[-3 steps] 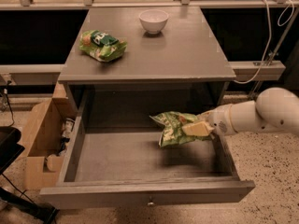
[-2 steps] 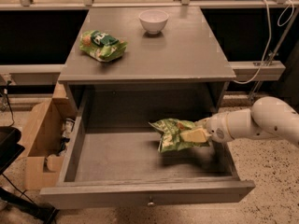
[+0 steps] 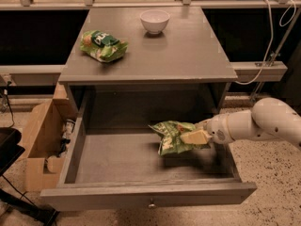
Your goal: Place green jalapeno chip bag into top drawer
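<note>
The green jalapeno chip bag (image 3: 172,135) is a crumpled light-green foil bag, inside the open top drawer (image 3: 141,199), low over its floor at the right of centre. My gripper (image 3: 194,136) reaches in from the right on a white arm and is opening at the bag's right end. The drawer is pulled fully out, with a small metal knob (image 3: 151,204) at the middle of its front panel. I cannot tell whether the bag touches the drawer floor.
On the cabinet top lie another green bag with a dark logo (image 3: 102,44) at the left and a white bowl (image 3: 154,21) at the back. An open cardboard box (image 3: 41,145) stands on the floor left of the drawer. A white cable (image 3: 263,55) hangs at the right.
My gripper with the bag has moved slightly down. The bag on the cabinet top and the bowl have not moved.
</note>
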`<state>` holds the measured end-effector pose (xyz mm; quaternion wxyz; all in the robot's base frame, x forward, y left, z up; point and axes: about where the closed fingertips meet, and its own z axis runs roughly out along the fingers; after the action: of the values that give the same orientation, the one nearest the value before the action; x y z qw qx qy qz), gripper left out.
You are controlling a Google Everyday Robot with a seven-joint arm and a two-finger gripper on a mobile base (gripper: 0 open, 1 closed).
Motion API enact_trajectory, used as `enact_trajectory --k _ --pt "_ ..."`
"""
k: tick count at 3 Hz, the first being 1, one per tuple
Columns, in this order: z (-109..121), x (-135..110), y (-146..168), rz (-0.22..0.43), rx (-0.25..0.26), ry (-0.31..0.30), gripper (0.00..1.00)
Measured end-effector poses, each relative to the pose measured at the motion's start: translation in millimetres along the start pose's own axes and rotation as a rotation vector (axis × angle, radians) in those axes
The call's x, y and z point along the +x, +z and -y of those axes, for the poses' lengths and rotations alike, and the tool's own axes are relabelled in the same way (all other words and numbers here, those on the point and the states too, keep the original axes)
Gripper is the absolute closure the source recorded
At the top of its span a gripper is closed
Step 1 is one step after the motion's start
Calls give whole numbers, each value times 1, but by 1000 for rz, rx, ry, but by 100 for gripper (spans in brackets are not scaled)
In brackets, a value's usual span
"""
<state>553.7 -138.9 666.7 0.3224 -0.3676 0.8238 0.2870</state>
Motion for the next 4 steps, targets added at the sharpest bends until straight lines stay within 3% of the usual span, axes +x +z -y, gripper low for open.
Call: enact_trajectory --k 1,2,3,4 --pt "-1 0 2 -1 -4 -1 4" --pt "-2 0 2 0 -7 -2 0" --pt "-1 -3 -14 58 -51 -30 0" --pt "7 -16 -81 107 -48 -136 0"
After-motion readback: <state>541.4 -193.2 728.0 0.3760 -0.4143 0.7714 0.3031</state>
